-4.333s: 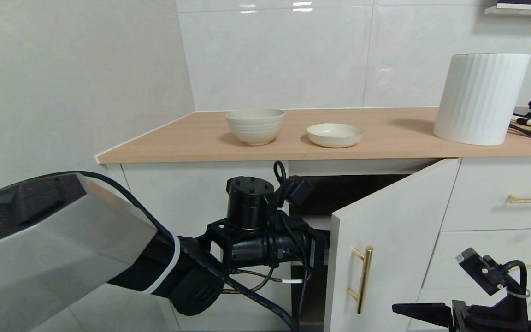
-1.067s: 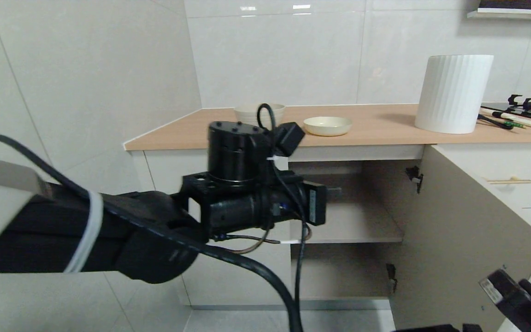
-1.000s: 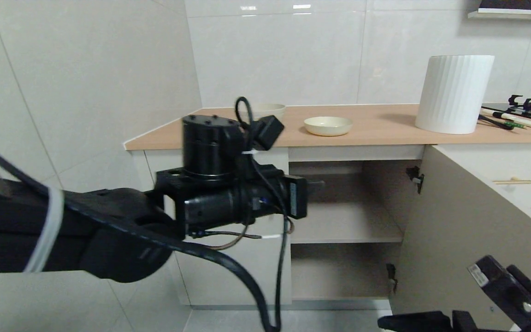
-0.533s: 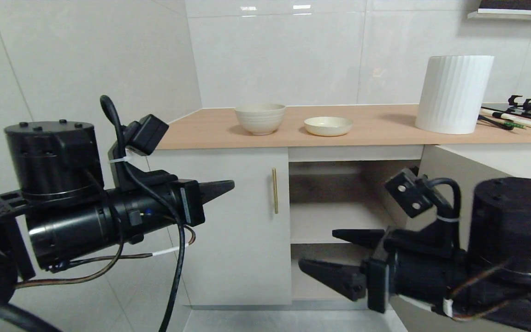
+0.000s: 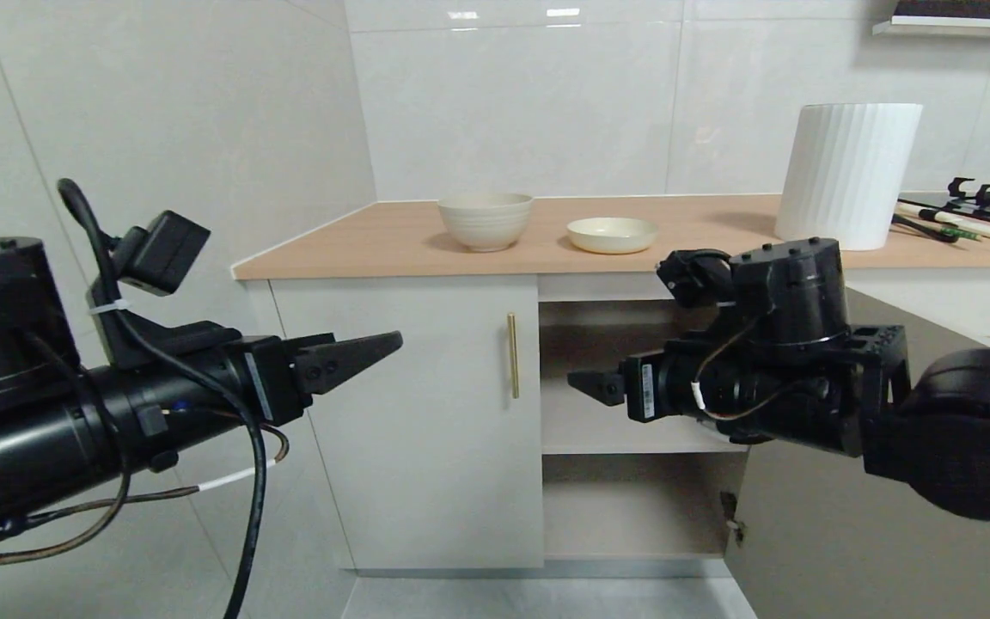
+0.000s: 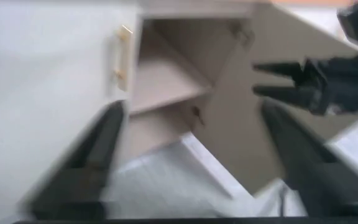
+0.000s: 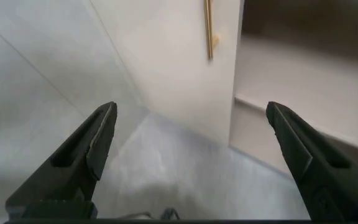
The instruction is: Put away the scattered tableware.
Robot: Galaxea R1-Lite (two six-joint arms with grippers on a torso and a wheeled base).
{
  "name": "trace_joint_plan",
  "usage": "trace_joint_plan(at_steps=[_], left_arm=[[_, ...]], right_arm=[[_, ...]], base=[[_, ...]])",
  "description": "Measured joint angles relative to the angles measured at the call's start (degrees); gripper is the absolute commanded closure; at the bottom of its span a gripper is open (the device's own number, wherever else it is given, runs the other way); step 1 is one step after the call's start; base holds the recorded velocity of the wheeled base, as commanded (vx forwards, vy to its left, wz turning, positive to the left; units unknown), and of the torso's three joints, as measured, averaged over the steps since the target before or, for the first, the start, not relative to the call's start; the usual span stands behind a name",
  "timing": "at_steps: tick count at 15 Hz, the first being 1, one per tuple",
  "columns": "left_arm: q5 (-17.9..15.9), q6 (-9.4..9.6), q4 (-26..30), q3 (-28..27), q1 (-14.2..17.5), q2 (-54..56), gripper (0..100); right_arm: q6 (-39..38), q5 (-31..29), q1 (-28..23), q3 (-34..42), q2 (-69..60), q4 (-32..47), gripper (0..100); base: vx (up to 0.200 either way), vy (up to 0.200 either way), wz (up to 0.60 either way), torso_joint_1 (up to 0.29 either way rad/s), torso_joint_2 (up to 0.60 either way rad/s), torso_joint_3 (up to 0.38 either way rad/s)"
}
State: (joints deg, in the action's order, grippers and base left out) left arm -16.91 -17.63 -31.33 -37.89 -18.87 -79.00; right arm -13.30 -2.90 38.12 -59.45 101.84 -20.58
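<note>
Right claw (image 5: pixel 588 386) has risen before the open cabinet (image 5: pixel 643 426).

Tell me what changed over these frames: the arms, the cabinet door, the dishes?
The cabinet door swung from partly to fully open. The left gripper drew back from it toward the robot's left; the right gripper rose in front of the shelf. The bowl and dish stayed on the counter.

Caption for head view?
Left gripper and right gripper, open, before the open cabinet; bowl and dish on the countertop.
</note>
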Motion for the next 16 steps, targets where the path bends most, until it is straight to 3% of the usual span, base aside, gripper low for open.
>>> trace_joint_plan(at_steps=[3,9,16], left_arm=[[0.0,0.01,-0.11,-0.21,1.21,2.38,0],[-0.16,0.06,0.51,-0.28,1.38,4.19,0],[-0.22,0.0,0.57,-0.45,1.84,4.02,0]], right_arm=[[-0.38,-2.27,-0.48,-4.05,-1.18,9.03,0],[-1.87,-3.66,-3.54,-1.87,-8.4,9.45,0],[-2.02,-2.93,-3.62,-2.82,-10.19,14.35,0]], base=[[0.0,0.0,0.0,0.0,0.0,0.0],[0.0,0.0,0.0,0.0,0.0,0.0],[0.2,0.0,0.0,0.002,0.0,0.001]])
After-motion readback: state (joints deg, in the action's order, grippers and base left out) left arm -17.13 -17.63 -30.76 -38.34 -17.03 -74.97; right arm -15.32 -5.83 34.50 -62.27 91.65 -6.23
